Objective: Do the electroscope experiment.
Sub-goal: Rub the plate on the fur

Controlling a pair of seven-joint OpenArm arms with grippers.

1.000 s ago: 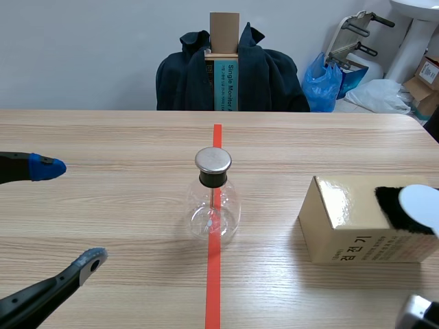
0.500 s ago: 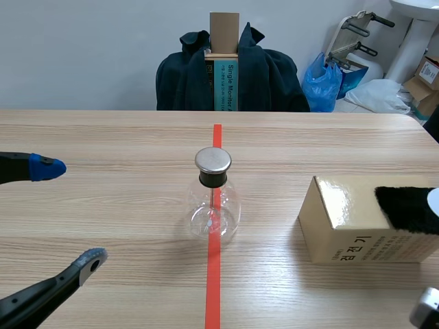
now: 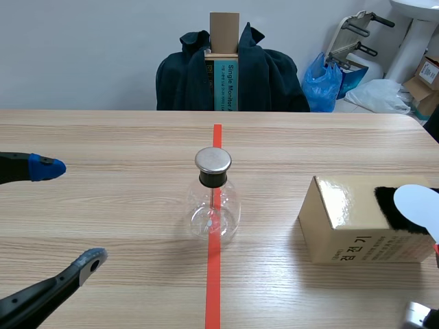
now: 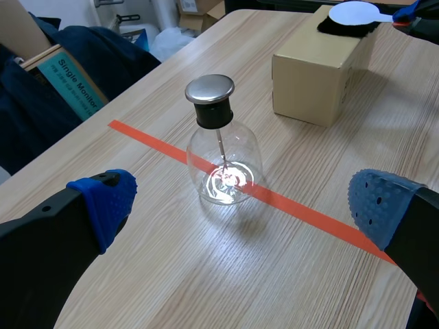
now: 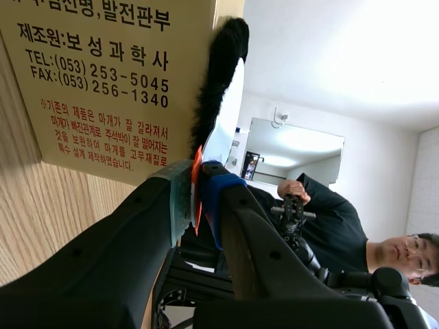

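Light wood tabletop with an orange-red tape line down its middle. Back over the black fur now with the white disc, after sliding almost out of sight toward the table's right edge half a second ago, and on the fur before that. Reads as a back-and-forth rub to charge the disc; carry to the flask not yet begun. Clamped tight on the disc's red handle: the right gripper. Spread wide, unmoved and holding nothing: the left gripper. Fur on top of a tan cardboard box, near the electroscope but apart from it. Upright on the tape line between the arms, that clear round-bellied flask: black collar, flat metal cap, thin rod down to a bright glint inside; leaves too small to judge
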